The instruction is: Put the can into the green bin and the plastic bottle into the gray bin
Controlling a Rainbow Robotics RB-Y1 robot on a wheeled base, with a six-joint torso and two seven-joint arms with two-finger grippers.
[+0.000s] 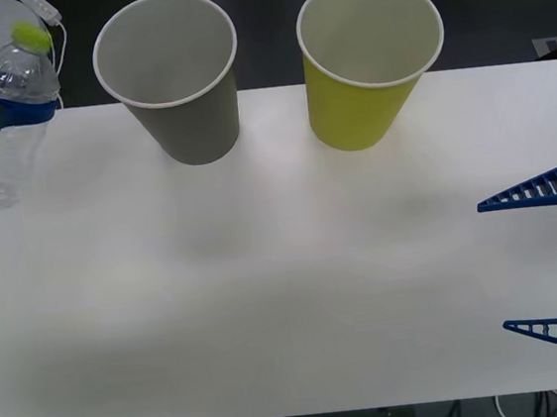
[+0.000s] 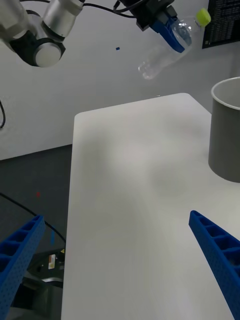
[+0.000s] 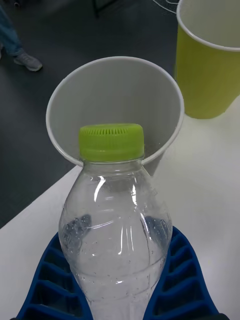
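- We see a white table [image 1: 288,297] with a dark floor [image 3: 30,100] beyond its far edge; in the right wrist view a pale wall [image 2: 100,75] stands behind it.
- We count two cup-shaped bins at the table's far edge: one gray bin [image 1: 184,119] to our left and one green bin [image 1: 362,100] to our right, just apart, both upright.
- We count one plastic bottle [image 1: 9,107], clear with a lime-green cap [image 3: 111,142], raised above the table's far left corner and tilted, cap toward the gray bin.
- Our left gripper [image 3: 117,290] is clamped around the bottle's body.
- Our right gripper [image 1: 543,260] rests spread wide over the table's right edge, holding nothing.
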